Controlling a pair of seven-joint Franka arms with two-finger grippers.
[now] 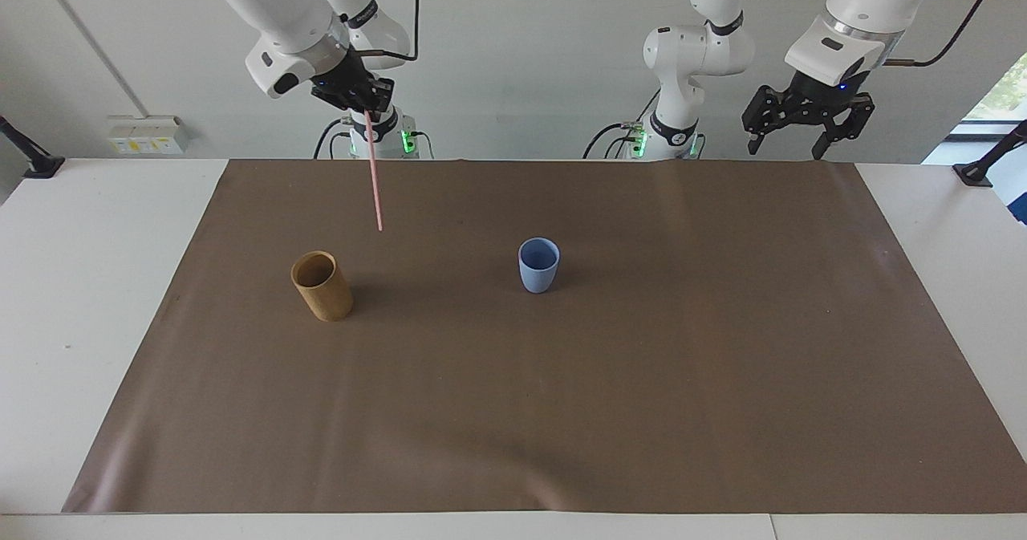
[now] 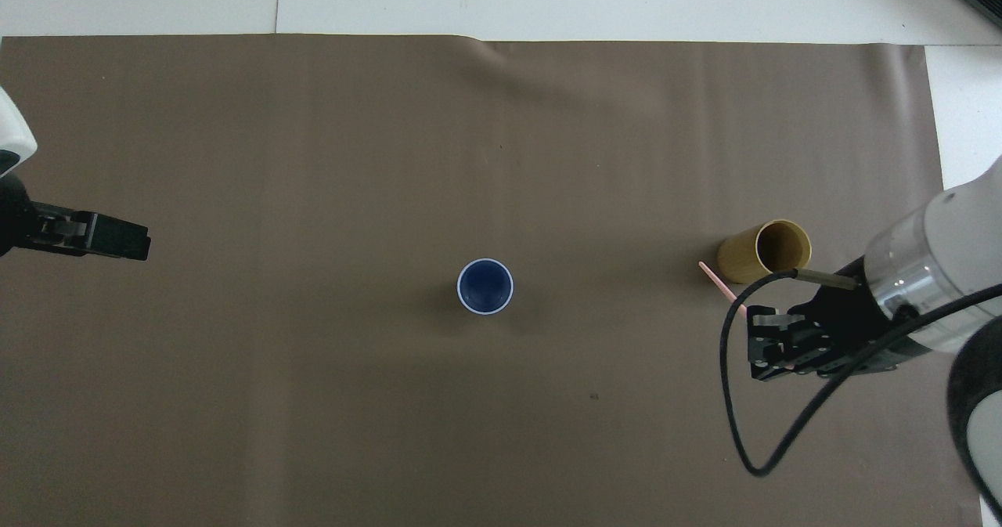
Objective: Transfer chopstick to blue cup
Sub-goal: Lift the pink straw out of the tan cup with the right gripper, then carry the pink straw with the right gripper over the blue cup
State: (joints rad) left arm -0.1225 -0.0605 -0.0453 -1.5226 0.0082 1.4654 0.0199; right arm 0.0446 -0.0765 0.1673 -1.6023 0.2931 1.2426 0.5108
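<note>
Wooden cup (image 1: 322,286) sits empty. Right gripper (image 1: 367,107) is clamped on the stick's (image 1: 374,175) top; stick hangs near-vertical in the air, tip over the mat (image 1: 513,412). Blue cup (image 1: 538,265) lies mid-mat, upright. Left gripper (image 1: 806,132) waits, spread apart.

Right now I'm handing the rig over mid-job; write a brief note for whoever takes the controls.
Right gripper: shut on the chopstick, raised in the air; the stick hangs free, clear of the wooden cup.
Left gripper: open, holds nothing, waiting high at its own end of the table.
Blue cup: upright mid-mat, nothing in it.
Done: chopstick out of the wooden cup.
Left: carry it over the blue cup, lower it in, release.
</note>
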